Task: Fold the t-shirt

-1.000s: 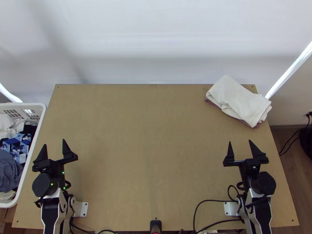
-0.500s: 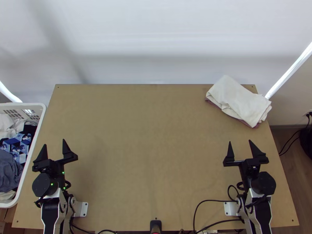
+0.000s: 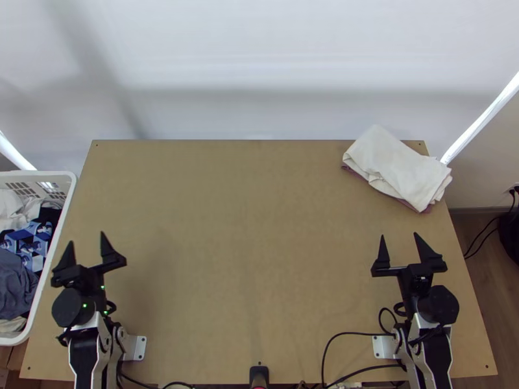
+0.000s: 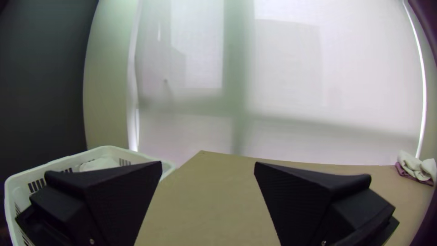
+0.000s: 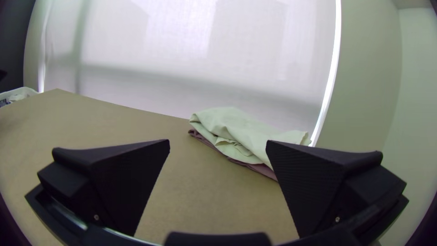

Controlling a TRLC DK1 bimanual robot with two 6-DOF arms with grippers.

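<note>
Folded white cloth [image 3: 396, 165] lies on top of a mauve cloth [image 3: 415, 206] at the table's far right corner; which of them is a t-shirt I cannot tell. My left gripper [image 3: 87, 242] stands open at the table's left side, right of the basket. Near the right side, my right gripper [image 3: 399, 240] is open, nearer the table's front than the cloths. In the left wrist view my left gripper [image 4: 208, 168] has nothing between its fingers. The right wrist view shows my right gripper [image 5: 217, 145] apart from the white cloth [image 5: 236, 130].
A white basket [image 3: 60, 243] of assorted clothes, among them a blue patterned piece [image 3: 29, 243] and a dark grey one [image 3: 16, 285], stands at the table's left edge. Bare wooden table [image 3: 246, 233] lies between the arms. Black cables run along the front edge.
My left gripper has shifted very slightly to the left. The right arm and the cloths have stayed put.
</note>
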